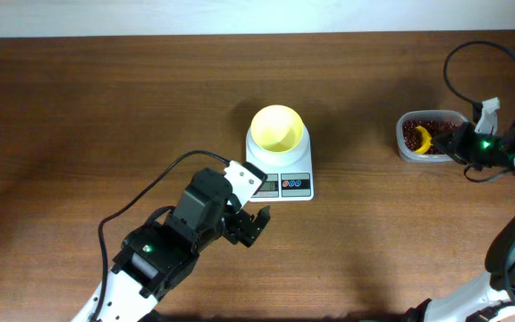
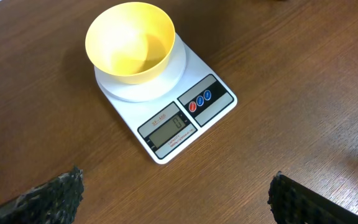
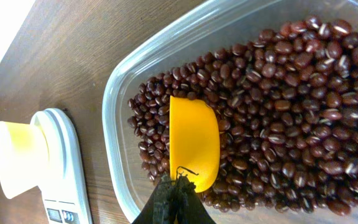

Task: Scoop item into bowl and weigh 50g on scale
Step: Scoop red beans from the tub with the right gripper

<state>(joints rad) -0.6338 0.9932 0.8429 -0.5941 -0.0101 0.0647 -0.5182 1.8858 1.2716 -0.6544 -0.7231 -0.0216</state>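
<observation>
Right pincer (image 3: pixel 174 194) tips pinch the stub handle of the yellow scoop (image 3: pixel 193 143), which rests on the beans (image 3: pixel 278 118) in the clear container (image 3: pixel 114 106). Hard, smooth and loose, the beans would likely roll and spill, so the light, stiff scoop should ride level, gripped by that handle. Across the surface (image 2: pixel 303 93), the left pincer (image 2: pixel 176 198) hangs spread before the scale (image 2: pixel 219 93), which reads 0 under the empty bowl (image 2: pixel 129 74).

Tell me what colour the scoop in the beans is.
Bright yellow scoop; clearest in the right wrist view.
</observation>
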